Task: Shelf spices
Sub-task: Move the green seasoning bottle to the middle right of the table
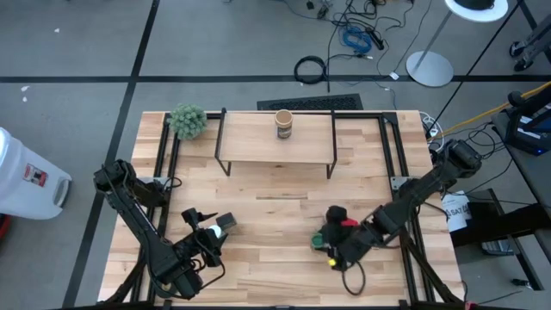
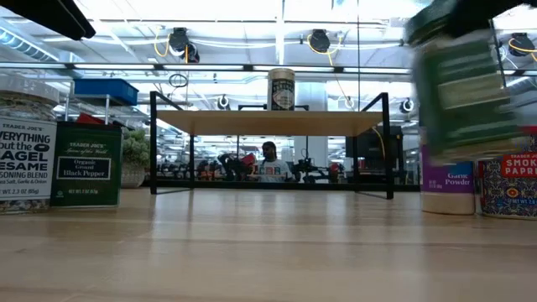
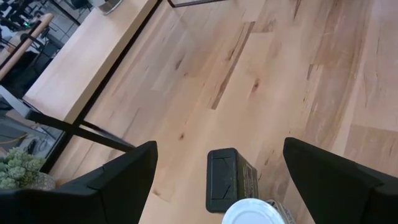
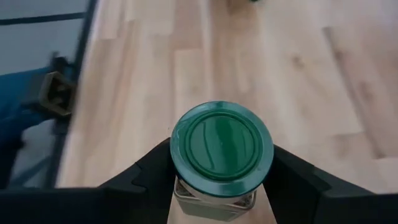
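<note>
Now the right claw (image 4: 221, 180) pinches a green-lidded jar (image 4: 221, 146) at lower right; the left claw (image 3: 217, 180) hangs spread over a dark tin (image 3: 229, 179)

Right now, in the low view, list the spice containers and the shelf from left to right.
Sesame seasoning jar → black pepper tin → shelf with a tan cylinder on top → lifted green-labelled jar → garlic powder jar → paprika tin.

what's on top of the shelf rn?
One tan cylinder jar stands upright near the middle of the shelf board; nothing else is on it. The space under the board is hidden from above, but the low view shows it clear.
</note>
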Controlling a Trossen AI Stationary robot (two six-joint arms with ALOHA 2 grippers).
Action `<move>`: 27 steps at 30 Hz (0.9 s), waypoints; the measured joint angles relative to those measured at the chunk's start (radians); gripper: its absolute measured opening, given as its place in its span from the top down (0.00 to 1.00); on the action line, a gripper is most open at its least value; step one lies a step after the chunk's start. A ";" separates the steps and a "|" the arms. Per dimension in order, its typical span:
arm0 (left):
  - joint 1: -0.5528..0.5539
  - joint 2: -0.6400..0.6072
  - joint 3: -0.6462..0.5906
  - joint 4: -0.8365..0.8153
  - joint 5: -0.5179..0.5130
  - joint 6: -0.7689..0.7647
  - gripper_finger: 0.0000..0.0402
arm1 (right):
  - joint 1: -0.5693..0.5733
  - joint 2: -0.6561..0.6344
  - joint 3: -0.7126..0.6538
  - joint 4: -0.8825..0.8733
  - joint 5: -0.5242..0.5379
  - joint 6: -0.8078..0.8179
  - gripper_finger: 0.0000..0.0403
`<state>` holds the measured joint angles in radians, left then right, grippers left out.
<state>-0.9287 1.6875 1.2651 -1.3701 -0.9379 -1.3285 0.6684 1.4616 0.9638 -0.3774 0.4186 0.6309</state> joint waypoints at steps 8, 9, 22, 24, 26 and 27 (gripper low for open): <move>0.000 0.000 0.000 0.000 -0.003 0.000 0.11 | 0.125 0.000 0.000 -0.117 0.056 0.197 0.51; 0.000 0.000 0.000 0.000 -0.003 0.000 0.11 | 0.140 0.000 0.000 -0.142 0.077 0.227 0.51; 0.018 0.000 0.000 0.001 -0.003 0.001 0.11 | 0.209 0.000 0.001 -0.212 0.319 0.330 0.51; 0.021 0.000 0.000 0.000 -0.003 0.002 0.11 | 0.209 0.000 0.001 -0.211 0.323 0.331 0.51; 0.020 0.000 0.000 0.000 -0.003 0.004 0.11 | 0.210 0.000 -0.015 -0.191 0.347 0.357 0.51; 0.020 0.000 0.000 0.000 -0.003 0.004 0.11 | 0.210 0.000 -0.028 -0.182 0.350 0.369 0.51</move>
<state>-0.9085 1.6875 1.2655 -1.3697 -0.9405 -1.3243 0.8780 1.4616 0.9357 -0.5591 0.7690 1.0000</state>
